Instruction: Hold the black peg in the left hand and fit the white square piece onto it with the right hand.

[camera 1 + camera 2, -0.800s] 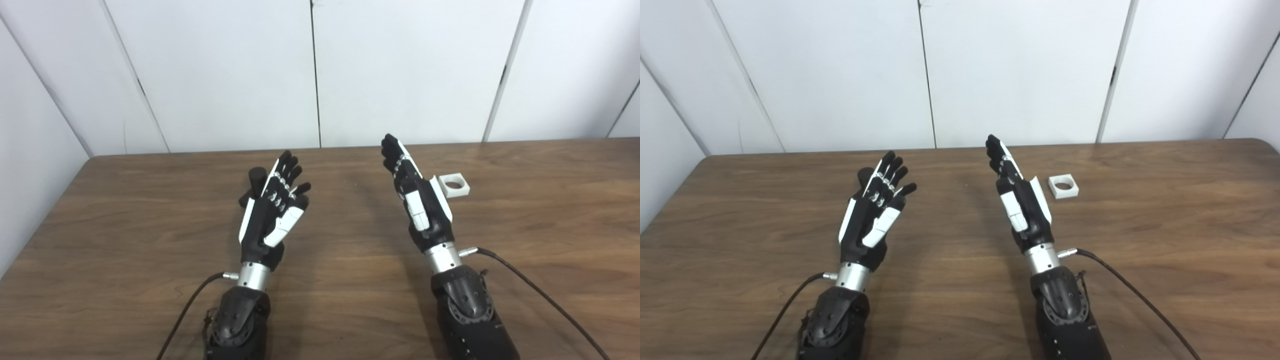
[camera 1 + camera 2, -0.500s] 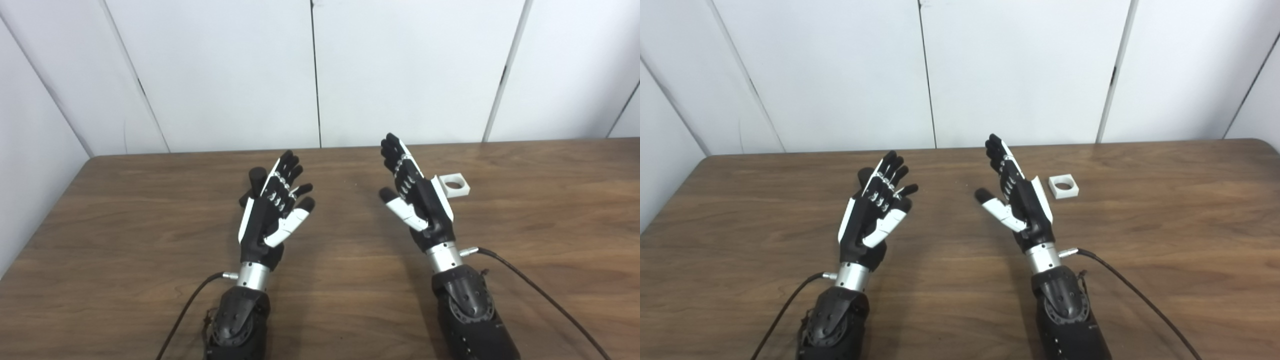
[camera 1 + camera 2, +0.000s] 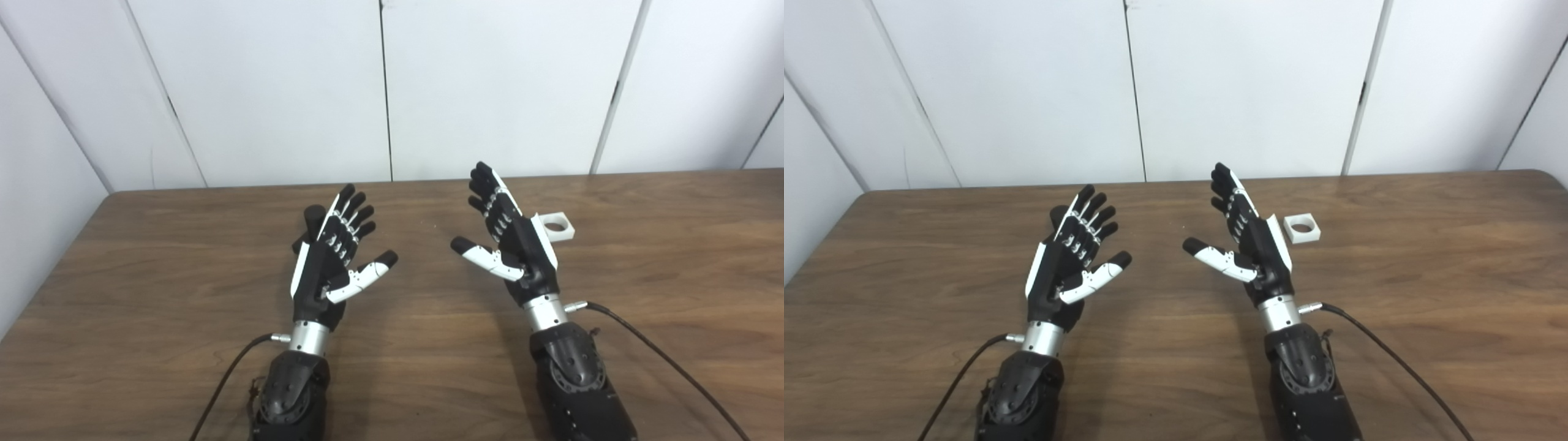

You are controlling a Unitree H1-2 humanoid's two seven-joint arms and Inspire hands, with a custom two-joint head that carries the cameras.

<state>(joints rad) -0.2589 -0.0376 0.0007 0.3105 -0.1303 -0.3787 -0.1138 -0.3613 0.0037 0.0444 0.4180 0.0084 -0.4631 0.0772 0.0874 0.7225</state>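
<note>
The fingers [image 3: 350, 211] of the left hand [image 3: 331, 257] are spread and empty, thumb angled outward, and the right hand [image 3: 511, 245] is likewise splayed, holding nothing. Just beyond the left hand's fingers stands the black peg [image 3: 313, 219], a matte rounded cylinder partly hidden; the white square piece [image 3: 1302, 227], a blocky frame with a round hole, lies on the tabletop [image 3: 153, 257] just right of the right hand. The tabletop is dark wood-grain laminate, backed by smooth white wall panels [image 3: 490, 79] with thin dark seams.
</note>
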